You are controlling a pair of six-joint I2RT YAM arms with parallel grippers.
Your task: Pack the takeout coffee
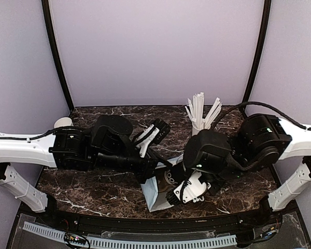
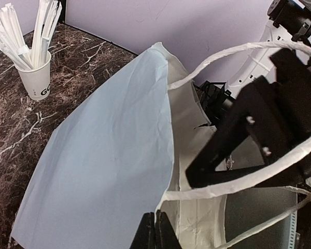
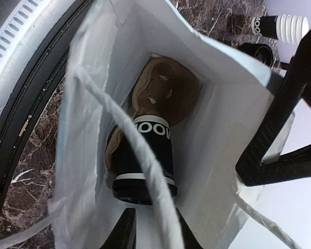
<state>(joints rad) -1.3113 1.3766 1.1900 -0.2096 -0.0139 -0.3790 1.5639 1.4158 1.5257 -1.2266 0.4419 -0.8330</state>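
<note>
Dark marbled table [image 1: 93,192] against lavender walls, seen from above: both arms meet over a white paper bag [image 1: 156,199] near the front edge. The left gripper [image 1: 149,168] is at the bag's upper rim and the right gripper [image 1: 189,191] at its mouth. A white cup of sticks [image 1: 198,124] stands behind them. Left wrist view: the left gripper's fingers are closed flat together on the bag's rim, and twisted paper handles [image 2: 233,52] arch across the opening. Right wrist view: the takeout coffee [image 3: 147,155] lies on its side inside the bag, black lid [image 3: 137,194] toward the camera. It rests on a brown item [image 3: 166,88], just ahead of the right gripper's fingertips and apart from them. The jaws stand narrowly apart with a handle running between them; whether they pinch it cannot be told.
</note>
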